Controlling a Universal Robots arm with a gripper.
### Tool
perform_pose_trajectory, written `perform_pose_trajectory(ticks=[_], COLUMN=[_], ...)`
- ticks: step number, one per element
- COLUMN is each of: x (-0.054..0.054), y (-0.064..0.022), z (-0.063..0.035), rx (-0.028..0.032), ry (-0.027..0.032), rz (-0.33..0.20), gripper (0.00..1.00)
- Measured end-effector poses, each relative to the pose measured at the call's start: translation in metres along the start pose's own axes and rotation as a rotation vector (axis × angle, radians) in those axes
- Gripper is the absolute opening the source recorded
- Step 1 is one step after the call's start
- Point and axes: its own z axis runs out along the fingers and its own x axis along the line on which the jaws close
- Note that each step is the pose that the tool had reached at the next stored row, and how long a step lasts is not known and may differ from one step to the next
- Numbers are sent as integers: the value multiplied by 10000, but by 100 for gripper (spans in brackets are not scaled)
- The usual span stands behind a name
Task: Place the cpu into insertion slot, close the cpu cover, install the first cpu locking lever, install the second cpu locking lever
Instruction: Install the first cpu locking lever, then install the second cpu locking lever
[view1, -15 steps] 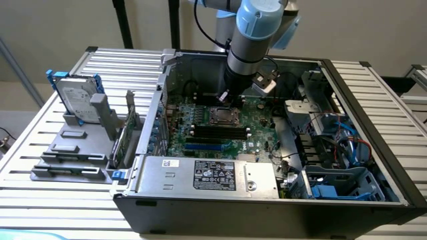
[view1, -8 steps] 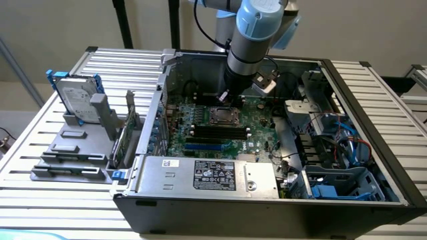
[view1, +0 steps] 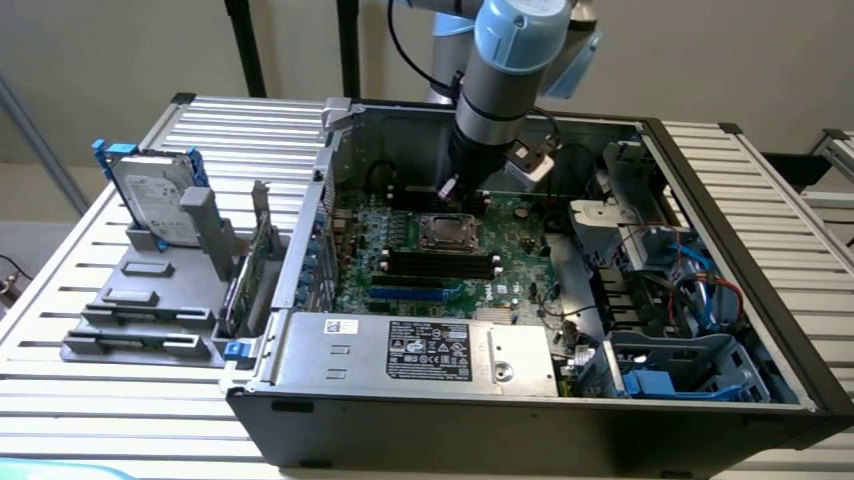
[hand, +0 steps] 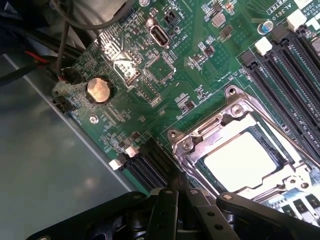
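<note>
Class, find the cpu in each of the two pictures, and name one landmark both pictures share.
Exterior view: the cpu sits in the socket at the middle of the green board, just below the gripper.
Wrist view: the cpu is the pale square inside the metal frame.
Shared landmark: the black memory slots beside the socket.

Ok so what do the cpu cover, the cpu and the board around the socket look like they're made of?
The cpu cover looks like bare polished steel: silvery with bright glints along its frame. The cpu shows a pale, smooth, evenly shining top, probably a plated metal lid. The circuit board is glossy green laminate, likely fibreglass, with fine traces and soldered parts.
</note>
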Motion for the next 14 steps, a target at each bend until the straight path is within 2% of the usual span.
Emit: perform_pose_trajectory(ticks=[3,8,14], x=[-19,-95,-95], y=[2,-48,-48], z=[-29,-48,-50], rx=[7,5,7], ry=[-6,-9,-8], rz=[4,2,1], gripper=[11,11,11])
